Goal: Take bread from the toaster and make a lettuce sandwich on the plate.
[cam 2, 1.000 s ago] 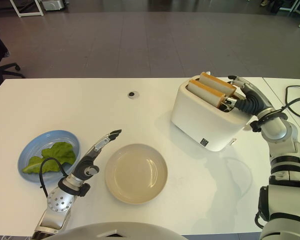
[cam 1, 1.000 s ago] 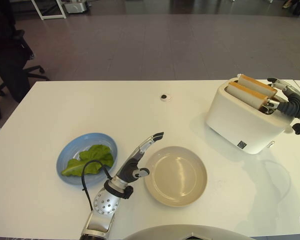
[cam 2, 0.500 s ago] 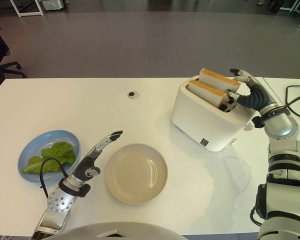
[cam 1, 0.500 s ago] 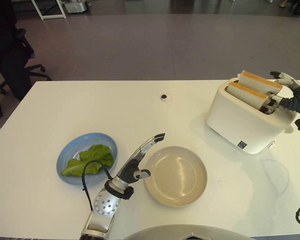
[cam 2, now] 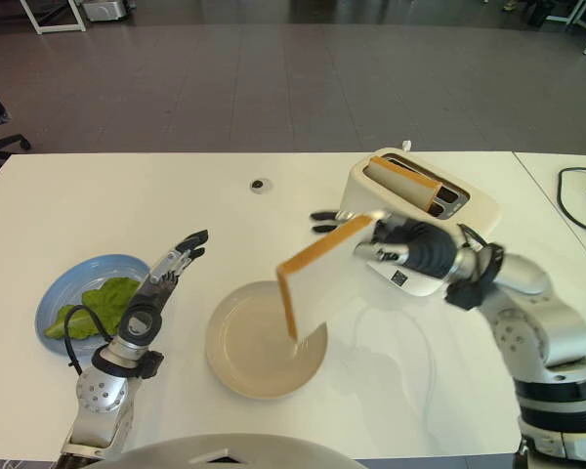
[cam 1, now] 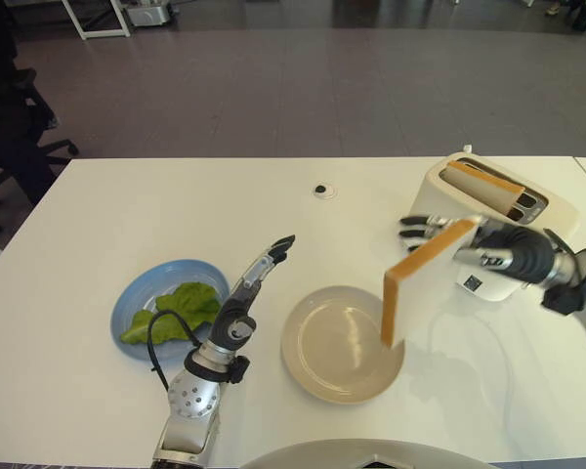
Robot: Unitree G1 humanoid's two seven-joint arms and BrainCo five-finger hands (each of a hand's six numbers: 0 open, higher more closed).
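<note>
The white toaster [cam 1: 441, 198] stands at the right of the table with one bread slice [cam 1: 483, 179] still in its slot. My right hand [cam 1: 498, 256] is in front of the toaster, shut on a second bread slice [cam 1: 420, 288]. That slice hangs tilted on edge, its lower corner over the right side of the beige plate [cam 1: 303, 366]. Lettuce [cam 1: 176, 311] lies in a blue dish [cam 1: 137, 291] at the left. My left hand [cam 1: 252, 283] is open, fingers stretched out, between the blue dish and the beige plate.
A small dark round fitting [cam 1: 319, 189] sits in the table top at the back middle. The table's front edge runs close below the beige plate. Bare table lies between the plates and the back edge.
My right hand has drawn one slice out of the toaster and carried it left over the beige plate. My left hand has shifted a little left, toward the blue dish.
</note>
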